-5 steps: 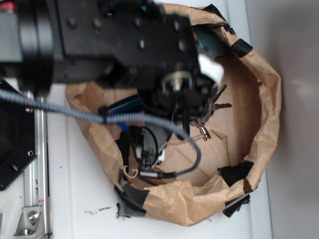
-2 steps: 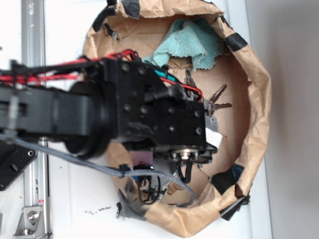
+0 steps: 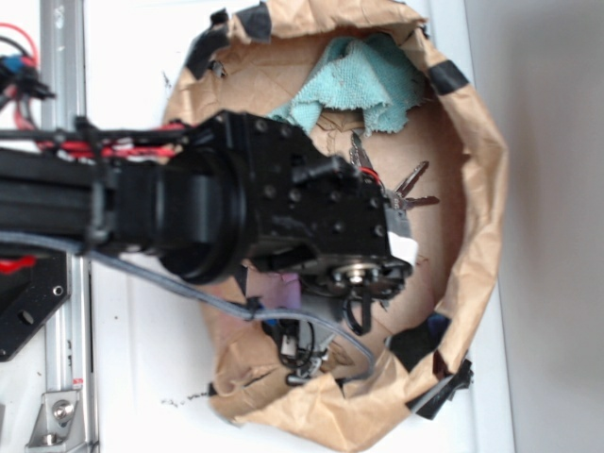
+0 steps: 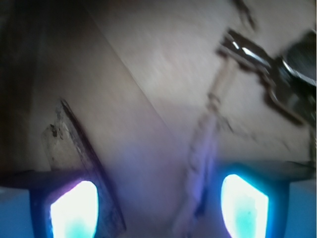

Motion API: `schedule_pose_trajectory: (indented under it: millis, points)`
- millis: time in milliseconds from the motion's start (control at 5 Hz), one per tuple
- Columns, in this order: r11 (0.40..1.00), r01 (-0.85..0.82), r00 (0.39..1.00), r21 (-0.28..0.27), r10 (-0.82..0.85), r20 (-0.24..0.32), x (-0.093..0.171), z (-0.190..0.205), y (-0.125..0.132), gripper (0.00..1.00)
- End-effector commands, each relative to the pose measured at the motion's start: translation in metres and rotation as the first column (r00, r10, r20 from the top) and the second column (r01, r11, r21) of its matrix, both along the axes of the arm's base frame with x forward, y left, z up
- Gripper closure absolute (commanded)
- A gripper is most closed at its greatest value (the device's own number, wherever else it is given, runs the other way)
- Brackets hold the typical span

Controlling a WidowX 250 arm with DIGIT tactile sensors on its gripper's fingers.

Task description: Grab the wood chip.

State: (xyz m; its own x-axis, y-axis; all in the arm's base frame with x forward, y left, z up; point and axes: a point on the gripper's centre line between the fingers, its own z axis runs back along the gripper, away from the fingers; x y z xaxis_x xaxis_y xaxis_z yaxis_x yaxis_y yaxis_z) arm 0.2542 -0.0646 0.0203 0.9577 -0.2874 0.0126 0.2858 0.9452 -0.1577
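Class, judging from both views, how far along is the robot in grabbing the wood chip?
Done: the arm is over the paper-lined bin. In hand: the gripper hangs open near the keys, holding nothing. Left: closing on and lifting the wood chip, which I can pick out beside the left finger in the wrist view.

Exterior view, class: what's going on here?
A robot arm reaches into a brown paper nest holding a teal cloth and keys. In the wrist view its tool is open and empty over the cardboard floor. A rough brown piece near one finger is the wood chip.
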Motion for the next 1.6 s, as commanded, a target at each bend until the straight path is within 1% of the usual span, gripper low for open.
schedule_pose_trajectory:
  millis: [0, 200, 400, 600, 800, 1000, 1200, 1400]
  points:
    - [0.995, 0.075, 0.995, -0.064, -0.071, 0.067, -0.026, 0.025, -0.002, 0.00]
    - [0.996, 0.059, 0.994, -0.061, -0.053, 0.100, -0.025, 0.045, 0.008, 0.00]
    - [0.991, 0.093, 0.990, -0.095, -0.082, 0.117, -0.024, 0.056, 0.008, 0.00]
    - [0.983, 0.153, 0.986, -0.105, -0.144, 0.088, -0.016, 0.046, -0.013, 0.00]
    - [0.973, 0.199, 0.979, -0.118, -0.192, 0.071, -0.013, 0.031, -0.031, 0.00]
    - [0.965, 0.241, 0.969, -0.104, -0.234, 0.077, -0.012, 0.014, -0.053, 0.00]
    - [0.962, 0.269, 0.959, -0.043, -0.264, 0.101, -0.017, -0.002, -0.065, 0.00]
    - [0.974, 0.217, 0.970, 0.070, -0.223, 0.097, -0.014, -0.012, -0.054, 0.00]
